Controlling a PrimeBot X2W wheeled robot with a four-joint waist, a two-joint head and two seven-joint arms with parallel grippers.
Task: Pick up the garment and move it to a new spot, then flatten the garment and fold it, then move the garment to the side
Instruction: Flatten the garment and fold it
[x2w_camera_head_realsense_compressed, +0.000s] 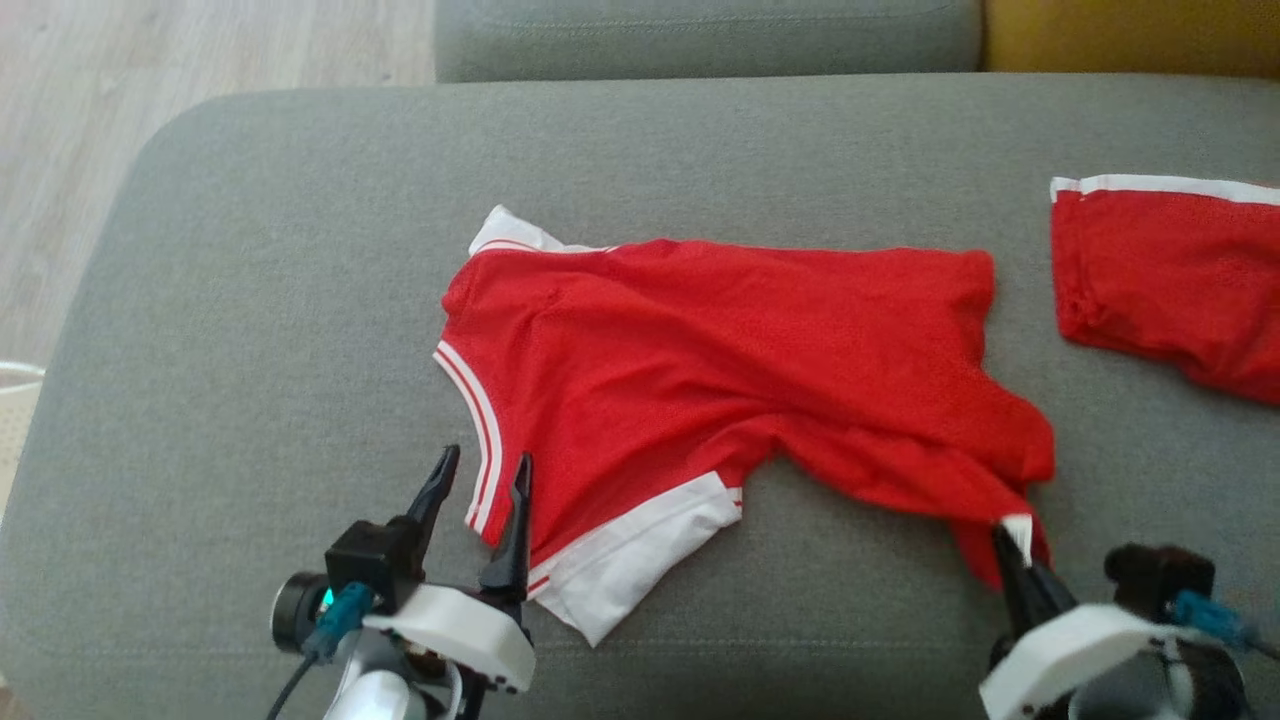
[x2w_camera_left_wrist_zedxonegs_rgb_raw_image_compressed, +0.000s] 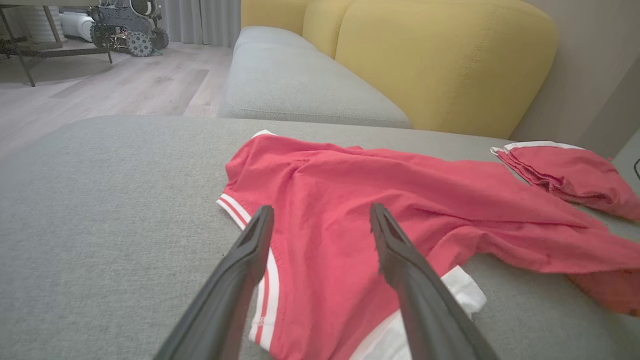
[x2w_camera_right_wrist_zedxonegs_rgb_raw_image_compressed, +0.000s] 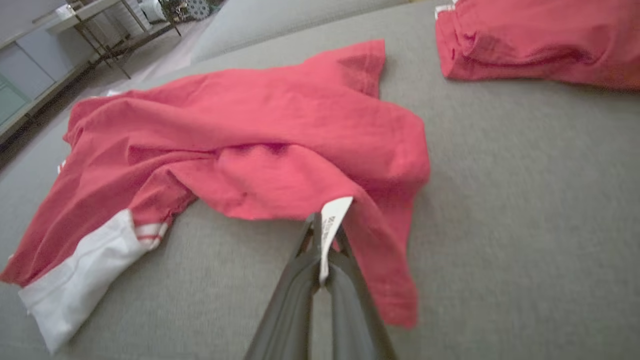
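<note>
A wide grey fabric sofa cushion (x2w_camera_head_realsense_compressed: 250, 300) carries the work. Near its middle lies the task's thing, a red mesh sleeveless shirt with white striped trim (x2w_camera_head_realsense_compressed: 700, 360), spread out but rumpled, with a ridge of folds running toward its near right corner. A second red garment with a white band (x2w_camera_head_realsense_compressed: 1170, 290) sits well apart at the far right, loosely folded.

The left end effector (x2w_camera_head_realsense_compressed: 486, 460) is released, its two dark fingers spread on either side of the striped neckline edge just beside the white panel; whether they touch the cloth cannot be told. The right end effector (x2w_camera_head_realsense_compressed: 1005, 540) is clenched on the shirt's near right corner, where a small white label (x2w_camera_right_wrist_zedxonegs_rgb_raw_image_compressed: 334, 215) runs between the fingers. It may be pinching mostly the label rather than the cloth, as the wrist view is blurred there.

To do this step well, the left end effector should probably settle low enough to catch the striped edge fully before closing. Both arms should then rise together and draw apart evenly, so the folds pull out without strain on the label.
</note>
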